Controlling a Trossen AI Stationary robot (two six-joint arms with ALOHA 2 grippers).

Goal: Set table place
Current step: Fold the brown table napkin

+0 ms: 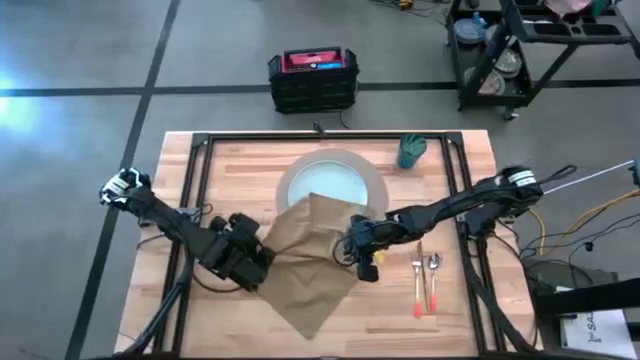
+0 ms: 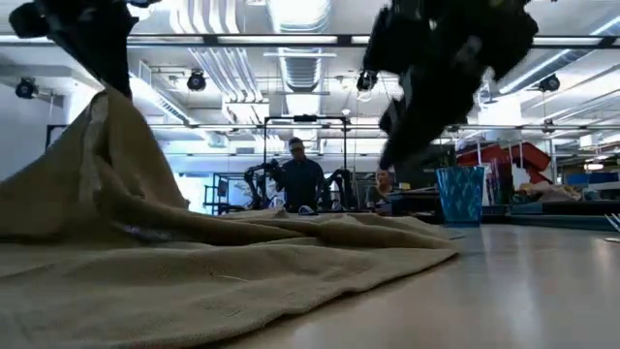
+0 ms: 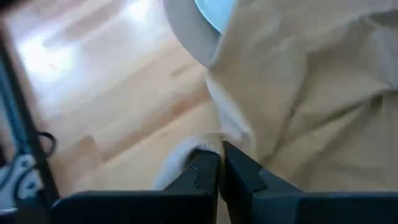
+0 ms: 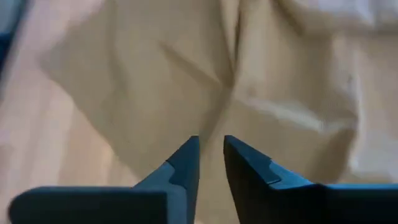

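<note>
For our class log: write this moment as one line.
left tool: shut on napkin corner | right tool: open above napkin | plate: partly covered

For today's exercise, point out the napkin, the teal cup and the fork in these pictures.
napkin (image 1: 312, 268): high view, middle of the spread brown cloth.
teal cup (image 1: 410, 151): high view, its side wall.
fork (image 1: 416, 287): high view, upper part of its orange handle.

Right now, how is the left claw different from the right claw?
The left claw is pinched shut on the napkin edge, lifting it; the right claw is a little open, holding nothing, above the napkin. Left claw is at the napkin's left side, right claw at its right. Both are dark.
</note>
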